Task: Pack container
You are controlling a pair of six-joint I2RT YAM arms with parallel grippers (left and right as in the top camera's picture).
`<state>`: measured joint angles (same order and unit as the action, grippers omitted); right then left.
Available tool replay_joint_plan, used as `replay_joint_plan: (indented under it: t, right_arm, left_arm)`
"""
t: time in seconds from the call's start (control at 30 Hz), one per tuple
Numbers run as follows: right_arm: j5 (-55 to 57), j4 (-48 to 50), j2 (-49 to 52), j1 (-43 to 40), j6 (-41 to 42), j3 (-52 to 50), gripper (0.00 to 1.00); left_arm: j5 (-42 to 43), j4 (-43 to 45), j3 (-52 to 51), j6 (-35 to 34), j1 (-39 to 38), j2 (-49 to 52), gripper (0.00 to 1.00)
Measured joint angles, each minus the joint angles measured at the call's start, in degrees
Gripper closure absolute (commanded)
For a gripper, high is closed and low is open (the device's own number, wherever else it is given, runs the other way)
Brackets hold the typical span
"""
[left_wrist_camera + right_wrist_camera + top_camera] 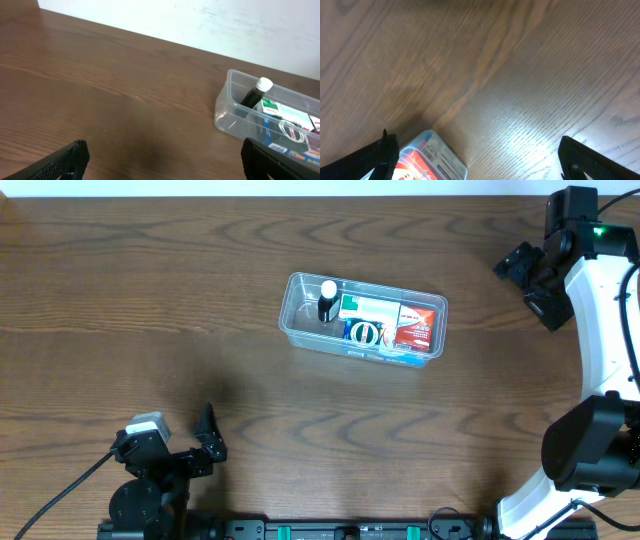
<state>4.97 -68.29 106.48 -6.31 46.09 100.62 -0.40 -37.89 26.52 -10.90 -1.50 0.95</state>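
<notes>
The left claw [207,445] gaped empty, well away from the container [292,320]; the right claw [525,280] gaped too, well off at its opposite end. The container sat on the bench [150,300], holding small boxes and a white-capped bottle [326,298]. A careless reach back might, I reckoned, shove it or topple the bottle.

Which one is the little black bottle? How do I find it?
Find the clear plastic container in the middle of the brown wooden table. The bottle sits at its left end in the overhead view, beside the green-and-white box. Only it is dark with a white cap; its neighbours are colourful boxes.
</notes>
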Motion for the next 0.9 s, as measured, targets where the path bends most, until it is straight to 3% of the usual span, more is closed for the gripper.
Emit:
replay_joint_plan:
  t: [0.27,0.47,0.57,0.67,0.9]
  right_arm:
    - [0.5,0.0,-3.4,5.1,0.0,-0.3,0.01]
    - [1.7,-0.3,-16.7,17.4,-0.9,-0.3,0.01]
    - [3.1,0.6,-24.7,19.5,-2.7,-2.6,0.01]
    - [4.3,7.2,-33.1,18.6,-6.2,-9.2,0.01]
    - [-3.3,43.3,-53.1,9.6,-29.5,-39.3,0.01]
  left_arm:
    - [0.0,0.0,0.0,0.0,0.0,0.0,0.02]
    - [0.0,0.0,0.0,0.0,0.0,0.0,0.02]
    - [0.0,0.0,0.0,0.0,0.0,0.0,0.02]
    - [0.0,0.1,0.0,0.0,0.0,0.0,0.02]
    - [0.0,0.0,0.0,0.0,0.0,-0.1,0.02]
